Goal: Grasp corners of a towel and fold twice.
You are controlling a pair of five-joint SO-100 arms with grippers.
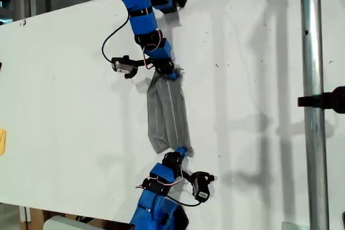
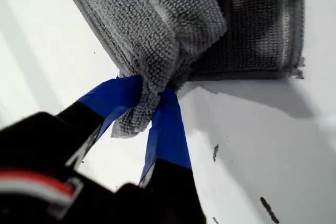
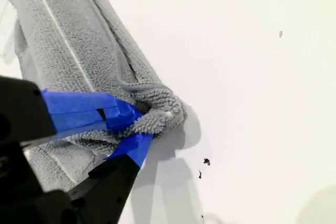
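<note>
Towel [image 1: 168, 116] bunched into a narrow strip on the white desk [image 1: 70, 90], held at both ends.

My first gripper [image 2: 149, 100] is clamped on a bunched edge of the grey cloth; my second gripper [image 3: 137, 124] pinches a gathered end, the rest lying flat on the desk.

Pinched towel [image 2: 157, 30] corners hidden (between blue fingers [image 2: 168, 129])
</note>
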